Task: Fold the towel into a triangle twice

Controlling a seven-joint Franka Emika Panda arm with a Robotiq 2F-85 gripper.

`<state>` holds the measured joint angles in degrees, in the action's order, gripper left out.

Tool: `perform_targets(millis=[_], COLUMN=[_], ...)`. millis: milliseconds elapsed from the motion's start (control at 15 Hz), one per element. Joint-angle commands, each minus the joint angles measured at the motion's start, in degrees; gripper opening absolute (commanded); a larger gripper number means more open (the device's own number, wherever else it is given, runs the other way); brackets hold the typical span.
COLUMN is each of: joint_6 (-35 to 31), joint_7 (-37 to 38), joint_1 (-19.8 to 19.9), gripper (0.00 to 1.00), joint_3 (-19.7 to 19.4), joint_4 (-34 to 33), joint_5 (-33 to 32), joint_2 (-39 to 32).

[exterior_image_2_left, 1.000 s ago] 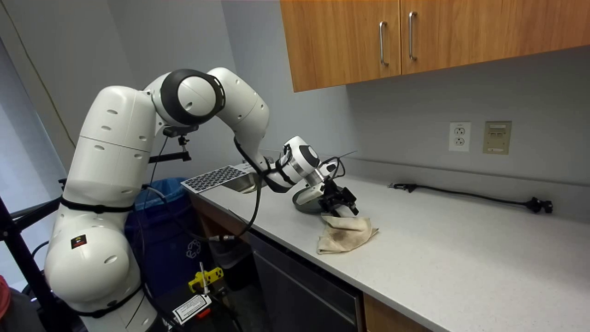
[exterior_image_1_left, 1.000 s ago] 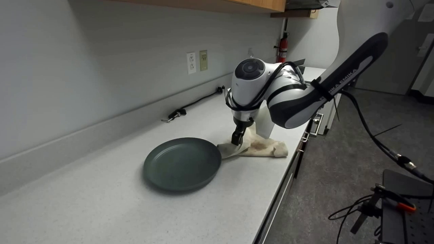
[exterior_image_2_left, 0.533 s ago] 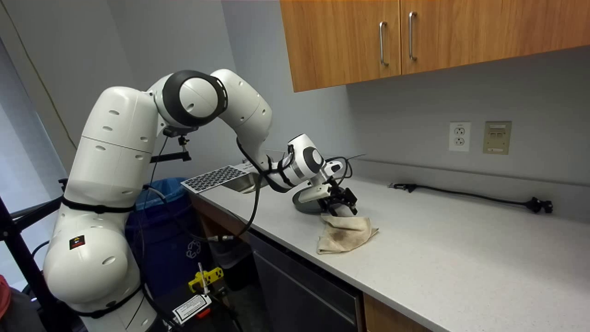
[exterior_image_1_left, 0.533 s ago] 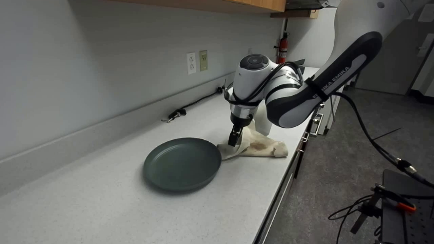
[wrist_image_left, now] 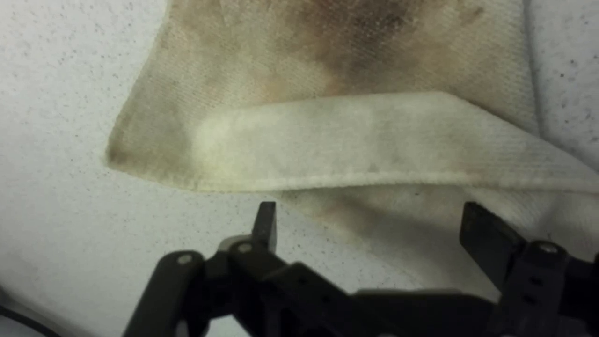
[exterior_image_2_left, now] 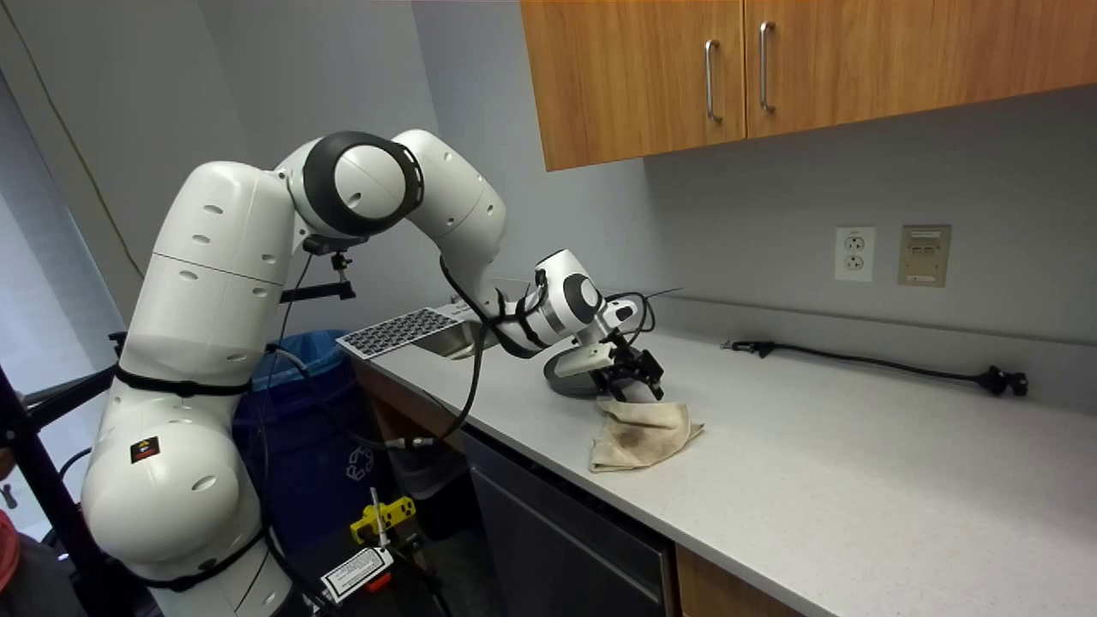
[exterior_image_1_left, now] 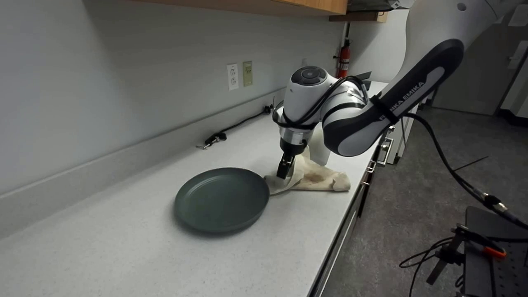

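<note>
The towel (exterior_image_1_left: 319, 178) is cream with a brown stain and lies rumpled on the counter beside the plate. It also shows in an exterior view (exterior_image_2_left: 638, 437). In the wrist view the towel (wrist_image_left: 346, 135) has a folded-over band with a pale hem, and another part lies under the hem. My gripper (wrist_image_left: 368, 208) is open and empty, its fingers wide apart just below the hem. One finger (wrist_image_left: 266, 224) is over bare counter, the other over the towel's lower part. My gripper is at the towel's plate-side edge in both exterior views (exterior_image_1_left: 285, 170) (exterior_image_2_left: 638, 394). Whether the fingertips touch cloth I cannot tell.
A dark grey-green round plate (exterior_image_1_left: 222, 200) stands right beside the towel; the arm partly hides it in an exterior view (exterior_image_2_left: 570, 386). A black cable with a clamp (exterior_image_2_left: 874, 364) lies along the wall. The counter's front edge (exterior_image_1_left: 340, 231) runs close to the towel.
My gripper has shifted slightly toward the plate side and its wrist has tilted a little; over the last half second it is nearly still. The towel and plate have not moved.
</note>
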<state>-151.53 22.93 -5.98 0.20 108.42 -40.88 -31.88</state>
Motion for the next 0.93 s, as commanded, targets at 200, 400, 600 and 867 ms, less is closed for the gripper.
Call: perform_targets(millis=[200, 400, 600, 867], joint_6=[-1.3, -1.9, -1.4, -1.3], joint_7=[-1.4, -2.7, -3.4, -5.3], joint_1=[-3.2, -2.2, -1.7, -1.3], gripper=[1.00, 1.00, 1.00, 1.00], joint_3=[-4.5, -3.9, -3.2, -3.0], joint_4=[2.7, 4.8, 6.8, 10.8], joint_5=[0.7, 2.1, 3.9, 6.4], joint_2=[5.5, 8.5, 10.3, 12.7])
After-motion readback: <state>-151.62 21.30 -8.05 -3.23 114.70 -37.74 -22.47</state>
